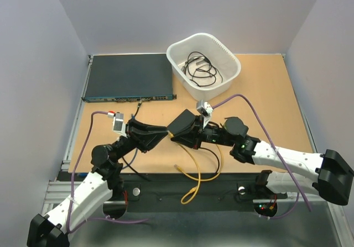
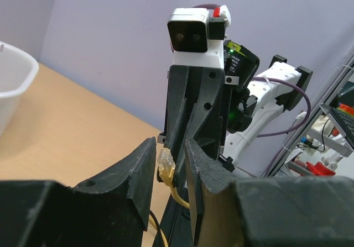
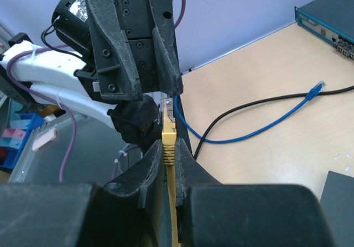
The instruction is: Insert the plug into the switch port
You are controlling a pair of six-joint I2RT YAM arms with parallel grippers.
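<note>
Ideally, with the right gripper point(image 3: 168, 147) clamped on the yellow cable point(image 3: 171, 203) just behind the plug point(image 3: 166, 110), held aloft nearward of the rack unit point(image 1: 127, 75), the left gripper point(image 2: 168, 147), jaws apart flanking that plug, should close squarely on its body before any release, though the switch port cannot be made out.

Left arm point(image 1: 88, 194) and right arm point(image 1: 293, 164), white rounded links, black joint housings; purple cable point(image 1: 260, 120) along each; left gripper point(image 2: 168, 167) and right gripper point(image 3: 168, 153), matte black, angular, recessed screws point(image 3: 128, 16); white-grey camera point(image 2: 191, 31) with dark lenses, green light point(image 1: 243, 146)
</note>
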